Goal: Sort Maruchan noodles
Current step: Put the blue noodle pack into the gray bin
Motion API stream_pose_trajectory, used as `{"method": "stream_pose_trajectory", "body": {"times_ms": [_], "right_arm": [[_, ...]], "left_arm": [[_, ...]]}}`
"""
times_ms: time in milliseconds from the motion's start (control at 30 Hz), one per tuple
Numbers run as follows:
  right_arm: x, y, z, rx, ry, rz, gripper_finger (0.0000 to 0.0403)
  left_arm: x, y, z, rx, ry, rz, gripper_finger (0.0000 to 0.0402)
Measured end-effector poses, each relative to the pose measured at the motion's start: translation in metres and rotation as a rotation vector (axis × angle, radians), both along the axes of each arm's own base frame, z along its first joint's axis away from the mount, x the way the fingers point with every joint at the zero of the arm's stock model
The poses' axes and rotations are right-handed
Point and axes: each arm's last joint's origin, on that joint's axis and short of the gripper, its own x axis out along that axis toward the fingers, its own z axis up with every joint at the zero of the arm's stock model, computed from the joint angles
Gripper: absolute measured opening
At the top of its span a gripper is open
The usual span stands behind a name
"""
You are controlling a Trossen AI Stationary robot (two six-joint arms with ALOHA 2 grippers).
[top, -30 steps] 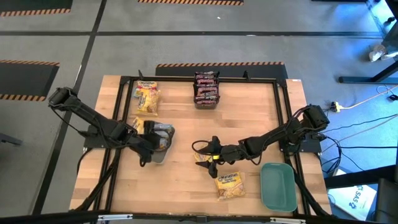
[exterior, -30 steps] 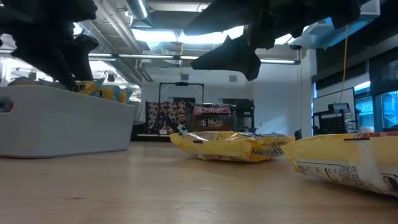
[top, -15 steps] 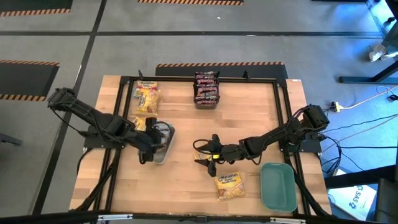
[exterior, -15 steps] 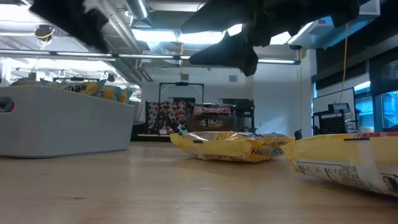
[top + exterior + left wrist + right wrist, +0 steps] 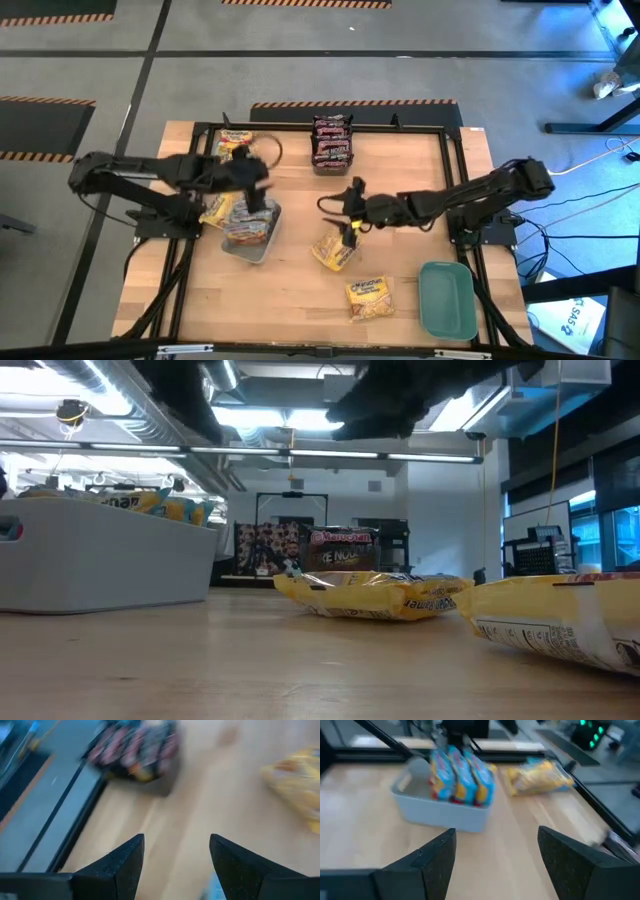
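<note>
Yellow noodle packets lie flat on the wooden table: one in the middle (image 5: 333,252) (image 5: 375,592), one nearer the front (image 5: 369,296) (image 5: 560,615), more at the far left (image 5: 236,152) (image 5: 537,776). Dark maroon packets (image 5: 333,140) (image 5: 132,750) are stacked at the far edge. A pale grey tray (image 5: 240,252) (image 5: 445,817) holds several packets (image 5: 460,777) standing on edge. My left gripper (image 5: 258,185) (image 5: 175,842) is open and empty, high above the tray. My right gripper (image 5: 349,208) (image 5: 495,835) is open and empty, above the middle yellow packet.
A teal tray (image 5: 447,298) stands at the front right corner. Another yellow packet (image 5: 214,210) lies against the grey tray's left side. A black frame (image 5: 452,180) runs round the table. Bare wood lies at the front left and between the two grippers.
My left gripper has risen from the grey tray's near side and swung toward the far edge. My right gripper has risen off the middle yellow packet and gone toward the far edge. That packet has stayed where it was.
</note>
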Motion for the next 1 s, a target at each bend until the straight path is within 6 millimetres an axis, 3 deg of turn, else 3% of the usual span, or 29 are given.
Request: {"method": "stream_pose_trajectory", "body": {"times_ms": [233, 367, 467, 733, 900, 1000], "right_arm": [[-0.017, -0.007, -0.007, 0.004, 0.175, -0.076, 0.0264], [-0.023, -0.008, -0.020, 0.038, 0.281, -0.127, 0.0254], [-0.031, -0.010, -0.033, 0.071, 0.330, -0.161, 0.0222], [-0.052, -0.013, -0.070, 0.114, 0.424, -0.222, 0.0107], [-0.056, -0.014, -0.076, 0.162, 0.422, -0.261, 0.0062], [-0.056, -0.013, -0.077, 0.178, 0.410, -0.265, 0.0046]], "left_arm": [[-0.016, 0.067, -0.007, -0.039, 0.008, 0.429, 0.0218], [-0.027, 0.100, -0.023, -0.048, 0.075, 0.605, 0.0218], [-0.034, 0.121, -0.041, -0.070, 0.138, 0.709, 0.0218], [-0.038, 0.162, -0.085, -0.123, 0.308, 0.864, 0.0218], [-0.036, 0.177, -0.110, -0.157, 0.412, 0.890, 0.0218], [-0.032, 0.180, -0.122, -0.216, 0.454, 0.814, 0.0218]]}}
